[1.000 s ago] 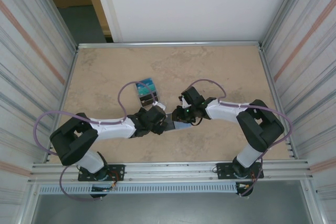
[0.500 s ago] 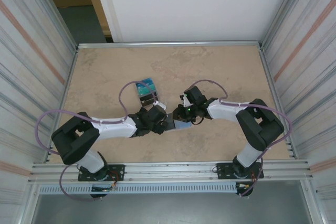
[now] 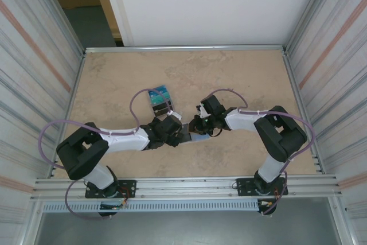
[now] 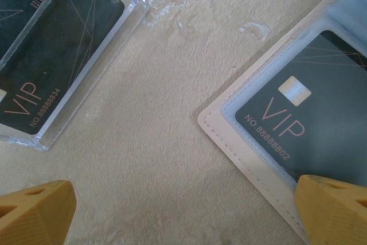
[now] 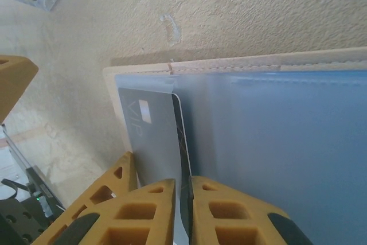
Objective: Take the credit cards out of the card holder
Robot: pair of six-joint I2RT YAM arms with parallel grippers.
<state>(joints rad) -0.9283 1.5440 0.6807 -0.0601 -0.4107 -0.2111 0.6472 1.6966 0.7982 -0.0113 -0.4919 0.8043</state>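
Pinching the edge of a dark credit card (image 5: 153, 142), the right gripper (image 5: 182, 205) has its two yellow fingers pressed almost together, with the card's thin rim caught in the slit between them. The card lies partly inside the pale blue lining of the card holder (image 5: 275, 142), whose beige stitched border runs along the 12 o'clock side of the right wrist view.

From above, the card holder (image 3: 199, 137) lies open and flat on the beige table (image 3: 241, 73), a little toward 6 o'clock from its middle. The right gripper (image 3: 194, 125) reaches in from the holder's 2 o'clock side, and the left gripper (image 3: 179, 134) sits at its 9 o'clock side.

The left gripper (image 4: 186, 207) is spread wide with nothing between its fingers. One fingertip (image 4: 335, 205) lies over the beige edge of the holder, and the other is over bare table. Under the holder's clear window (image 4: 298, 107) shows the pinched dark card, marked VIP.

A clear case (image 3: 160, 100) holding more dark cards lies at 10 o'clock from the holder, close but apart from it.
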